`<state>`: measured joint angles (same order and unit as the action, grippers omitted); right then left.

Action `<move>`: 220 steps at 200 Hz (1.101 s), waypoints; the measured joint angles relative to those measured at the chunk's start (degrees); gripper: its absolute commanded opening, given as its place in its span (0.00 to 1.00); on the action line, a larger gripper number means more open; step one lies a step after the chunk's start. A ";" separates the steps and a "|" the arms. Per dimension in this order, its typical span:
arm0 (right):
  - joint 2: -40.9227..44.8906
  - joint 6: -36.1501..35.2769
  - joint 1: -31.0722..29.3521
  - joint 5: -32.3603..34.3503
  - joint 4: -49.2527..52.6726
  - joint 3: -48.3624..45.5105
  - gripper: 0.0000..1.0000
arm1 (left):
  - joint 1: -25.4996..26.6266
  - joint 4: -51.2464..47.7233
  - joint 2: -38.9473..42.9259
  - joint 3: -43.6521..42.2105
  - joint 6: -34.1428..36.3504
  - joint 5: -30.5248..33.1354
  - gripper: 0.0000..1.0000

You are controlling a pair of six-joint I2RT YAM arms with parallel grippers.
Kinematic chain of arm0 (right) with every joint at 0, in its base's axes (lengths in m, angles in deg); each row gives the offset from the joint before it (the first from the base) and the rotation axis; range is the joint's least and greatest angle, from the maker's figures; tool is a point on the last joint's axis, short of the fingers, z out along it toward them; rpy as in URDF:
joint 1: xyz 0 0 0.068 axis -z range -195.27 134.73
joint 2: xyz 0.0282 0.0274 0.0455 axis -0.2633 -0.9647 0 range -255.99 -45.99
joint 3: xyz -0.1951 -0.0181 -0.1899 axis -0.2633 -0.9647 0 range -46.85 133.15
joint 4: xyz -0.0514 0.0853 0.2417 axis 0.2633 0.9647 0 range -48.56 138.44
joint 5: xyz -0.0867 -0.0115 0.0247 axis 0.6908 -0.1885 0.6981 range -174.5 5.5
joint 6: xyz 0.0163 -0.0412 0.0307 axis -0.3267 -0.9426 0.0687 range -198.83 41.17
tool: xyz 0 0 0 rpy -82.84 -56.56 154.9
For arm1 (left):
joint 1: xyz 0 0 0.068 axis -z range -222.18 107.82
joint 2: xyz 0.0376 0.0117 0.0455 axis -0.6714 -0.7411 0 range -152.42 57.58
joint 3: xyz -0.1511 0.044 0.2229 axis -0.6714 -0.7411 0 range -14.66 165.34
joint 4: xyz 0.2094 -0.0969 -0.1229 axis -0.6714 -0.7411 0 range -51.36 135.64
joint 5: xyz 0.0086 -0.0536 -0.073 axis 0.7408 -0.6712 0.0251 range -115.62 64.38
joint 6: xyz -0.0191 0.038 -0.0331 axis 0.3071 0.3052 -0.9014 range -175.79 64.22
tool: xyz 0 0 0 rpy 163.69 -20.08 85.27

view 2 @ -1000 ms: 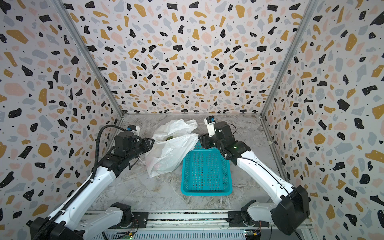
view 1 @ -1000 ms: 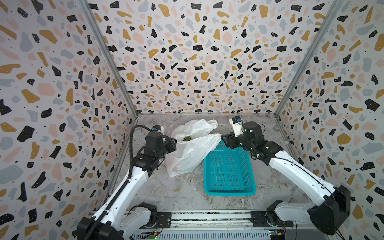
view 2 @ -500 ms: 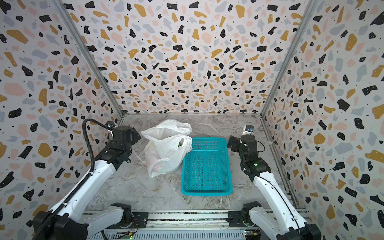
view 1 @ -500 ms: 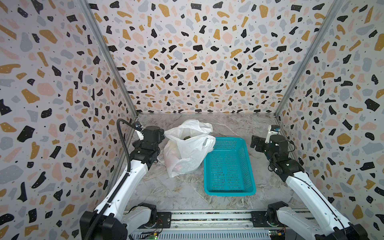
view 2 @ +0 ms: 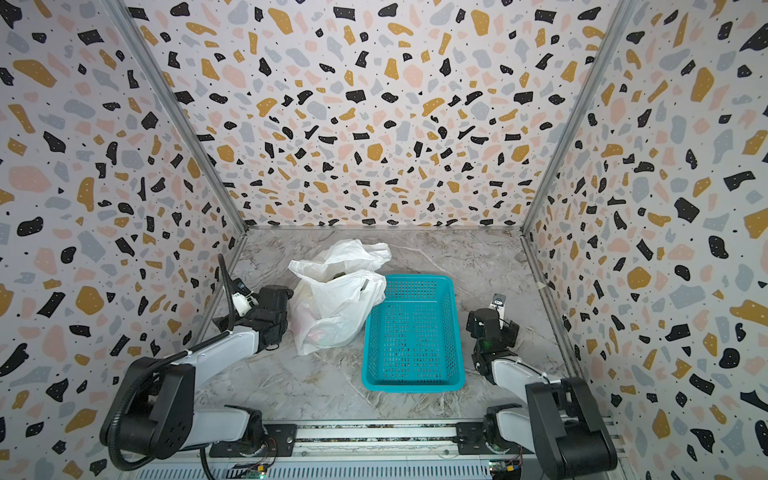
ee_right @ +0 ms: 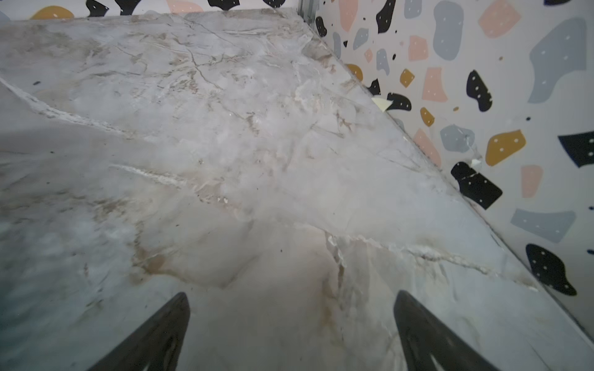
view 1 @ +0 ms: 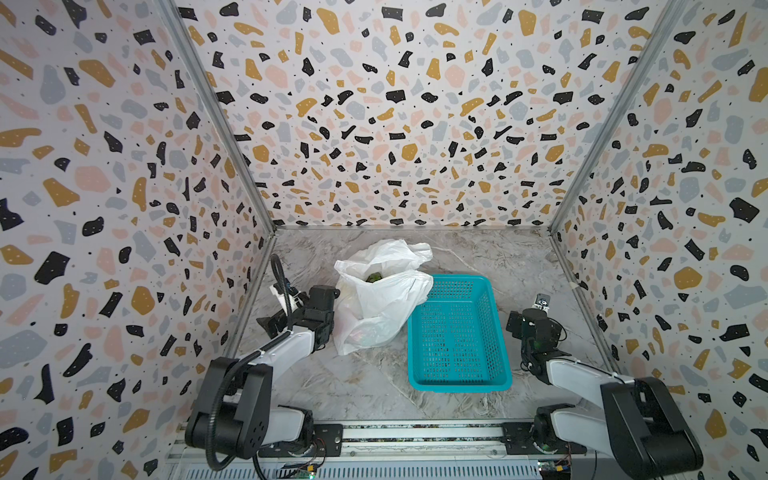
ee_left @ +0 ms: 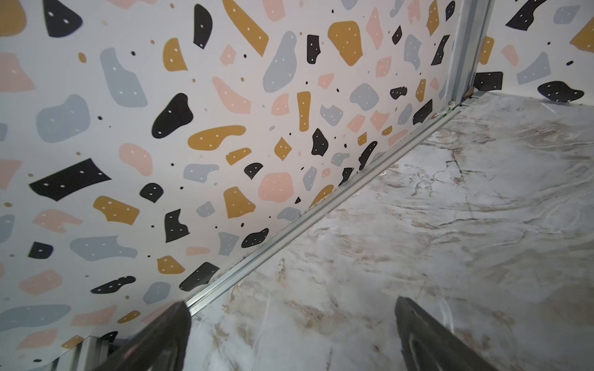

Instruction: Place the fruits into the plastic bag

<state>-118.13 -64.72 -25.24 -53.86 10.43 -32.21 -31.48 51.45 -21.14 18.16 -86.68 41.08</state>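
I watch both top views from high at the front, looking down over the same whole grey marbled counter (view 1: 353,386). My left wrist camera looks low past the left pincer (ee_left: 291,303) toward the terrazzo-patterned wall (ee_left: 128,128). The right wrist camera looks past the right pincer (ee_right: 291,295), close over the counter.

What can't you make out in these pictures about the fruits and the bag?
Fruits: in both top views the plastic bag hides all but a green bit at its mouth.
Bag and teal basket: outside both wrist views.
Left tool, right tool: finger bases cut off by the wrist views' lower edges.
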 measured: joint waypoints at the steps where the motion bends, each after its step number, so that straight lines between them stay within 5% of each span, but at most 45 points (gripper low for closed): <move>1: -0.20 -0.20 0.00 0.00 -0.33 0.00 0.99 | 0.00 0.31 -0.15 -0.02 0.13 -0.07 1.00; 27: -5.20 -4.70 0.63 -1.46 -15.02 -0.28 0.99 | -0.37 9.14 -5.16 -1.44 4.31 -2.27 1.00; 63: -13.46 -10.32 4.52 -14.78 -34.34 -2.82 0.99 | -0.44 23.30 -5.81 -5.09 12.81 -7.74 1.00; 94: -14.16 -12.09 5.53 -21.97 -36.98 -3.43 0.99 | -0.52 42.27 -5.03 -14.40 20.81 -13.77 1.00; 142: -14.05 -13.27 5.22 -24.50 -38.88 -3.43 0.99 | -2.75 57.07 -5.73 -20.90 25.73 -24.26 1.00; 220: -14.05 -14.51 3.89 -23.50 -40.17 -3.43 0.99 | -3.52 61.09 -6.19 -21.44 27.12 -29.44 0.99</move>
<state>-132.18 -79.23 -21.35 -77.36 -29.74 -35.64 -35.00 112.54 -27.32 -3.29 -59.56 11.64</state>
